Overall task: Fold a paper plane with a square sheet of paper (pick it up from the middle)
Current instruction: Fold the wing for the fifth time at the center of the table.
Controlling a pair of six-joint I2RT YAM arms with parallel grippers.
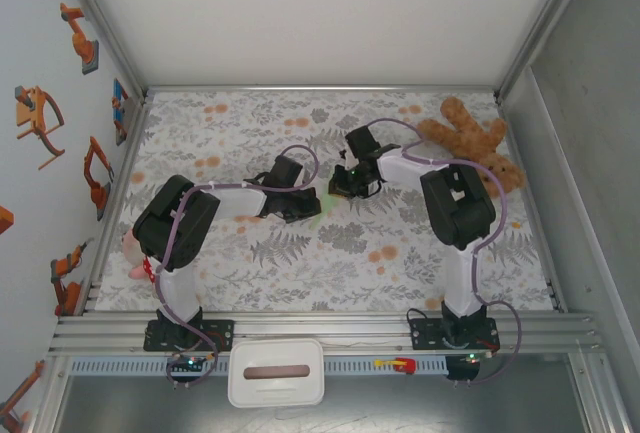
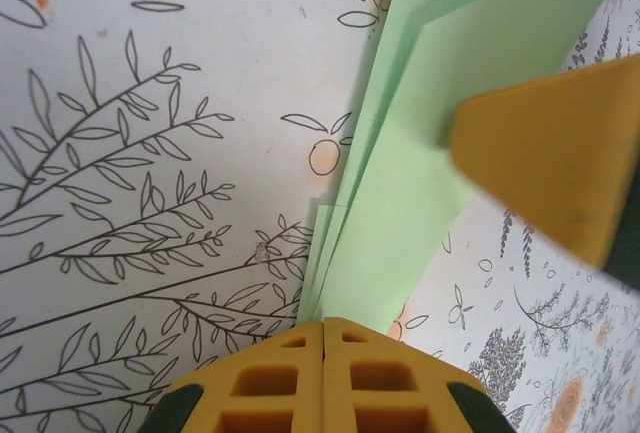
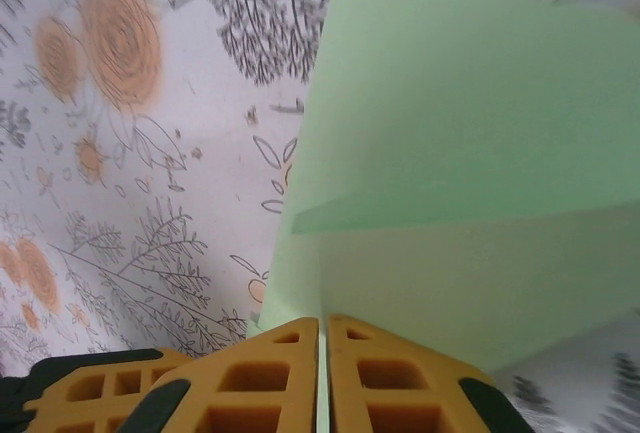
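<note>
The square sheet of paper is folded into a long, layered mint-green paper plane [image 1: 322, 206], held just above the middle of the flowered table between both grippers. My left gripper [image 1: 307, 207] is shut on one end of it; in the left wrist view its yellow fingertips [image 2: 325, 325] pinch the stacked layers of the paper plane [image 2: 420, 203]. My right gripper [image 1: 340, 189] is slightly open on the other side. In the right wrist view, the right gripper [image 3: 323, 321] has a thin paper edge between its pads, and the paper plane [image 3: 460, 153] spreads out ahead. A right finger [image 2: 560, 163] shows beside the paper.
A brown teddy bear [image 1: 470, 138] lies at the back right of the table. A pink toy [image 1: 133, 253] sits by the left arm's base. A white tub [image 1: 276, 373] stands below the front rail. Walls close in the table on three sides.
</note>
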